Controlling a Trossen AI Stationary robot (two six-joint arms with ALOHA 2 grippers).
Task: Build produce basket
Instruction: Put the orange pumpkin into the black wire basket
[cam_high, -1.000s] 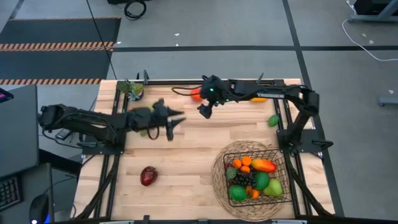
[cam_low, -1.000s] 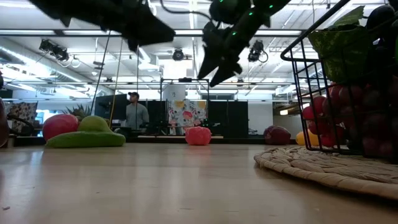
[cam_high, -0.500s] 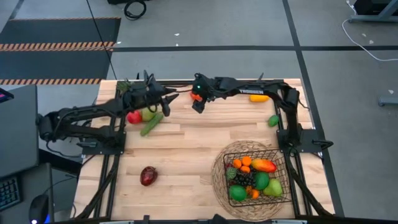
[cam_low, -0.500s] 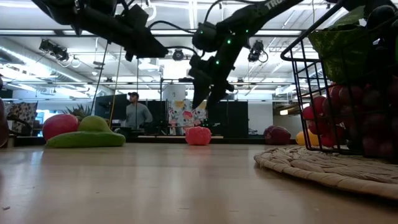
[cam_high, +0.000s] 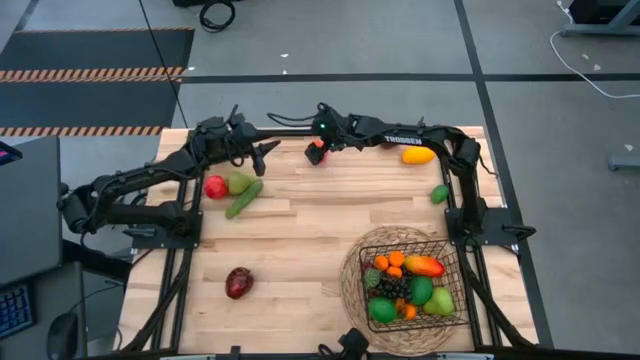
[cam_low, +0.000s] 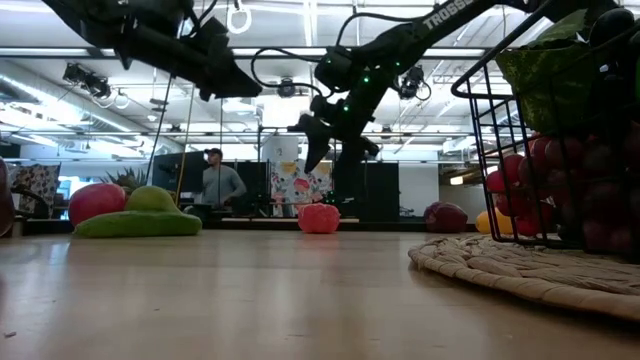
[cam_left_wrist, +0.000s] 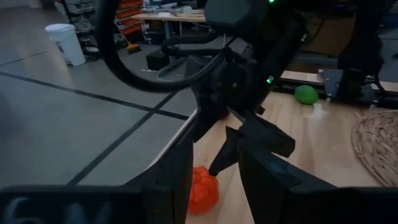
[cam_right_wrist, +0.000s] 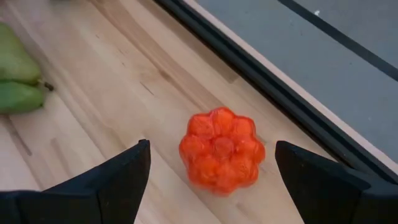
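Note:
My right gripper (cam_right_wrist: 212, 163) is open at the table's far edge, above a ribbed orange-red fruit (cam_right_wrist: 221, 149) that rests on the wood (cam_high: 315, 156). Its two fingers stand on either side of the fruit, clear of it (cam_low: 335, 150). My left gripper (cam_high: 262, 150) hovers open and holding nothing just left of it, pointing nearly level toward the right gripper (cam_left_wrist: 214, 155). The black wire basket (cam_high: 405, 262) sits on a round woven mat at the near right, with several fruits in it. A red fruit (cam_high: 215, 186), a green pear (cam_high: 238, 183) and a cucumber (cam_high: 243, 198) lie at far left.
A dark red fruit (cam_high: 238, 282) lies near the front left. A yellow fruit (cam_high: 417, 155) and a small green fruit (cam_high: 440, 194) lie at the far right. The middle of the table is bare wood. A person (cam_low: 218, 182) stands far behind the table.
My left gripper has swung from the table's middle left toward the far edge, uncovering the red fruit, pear and cucumber. My right gripper has gone toward the far edge and down over the orange-red fruit, rolling a little. Neither has shut or opened.

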